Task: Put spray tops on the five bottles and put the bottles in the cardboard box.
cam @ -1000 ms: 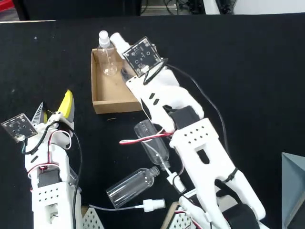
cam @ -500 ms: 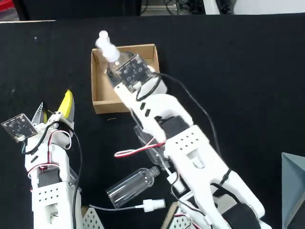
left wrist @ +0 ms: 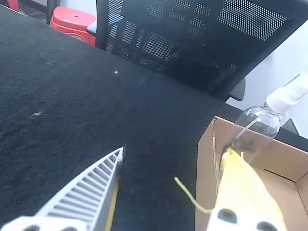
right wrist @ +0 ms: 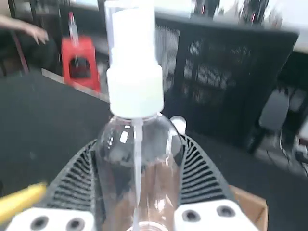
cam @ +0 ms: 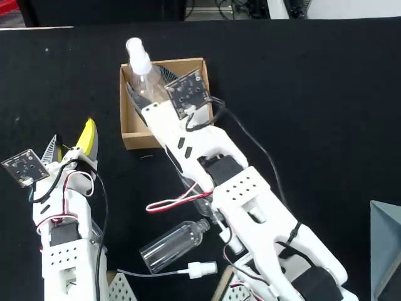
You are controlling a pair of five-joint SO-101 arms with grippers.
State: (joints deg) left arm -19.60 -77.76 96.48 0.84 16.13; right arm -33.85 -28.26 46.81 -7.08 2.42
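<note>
My right gripper [cam: 149, 84] is shut on a clear bottle [cam: 145, 78] with a white spray top [cam: 136, 51]. It holds the bottle upright over the far left corner of the cardboard box [cam: 127, 125]. In the right wrist view the bottle [right wrist: 137, 149] sits between the black ribbed fingers [right wrist: 74, 180]. My left gripper [cam: 70, 132] stands open near the box's left side, with nothing between its jaws. Its own view shows the box wall [left wrist: 207, 178] and the bottle [left wrist: 260, 122] ahead. An uncapped bottle [cam: 172, 244] and a loose spray top [cam: 202, 269] lie at the front.
Another clear bottle [cam: 199, 199] lies partly under the right arm, with a second loose spray top [cam: 230, 238] beside it. A grey object [cam: 385, 244] stands at the right edge. The black table is open to the right of the box.
The right arm has swung left over the box with the bottle, which went from tilted to upright at the far left corner. The left arm has not moved.
</note>
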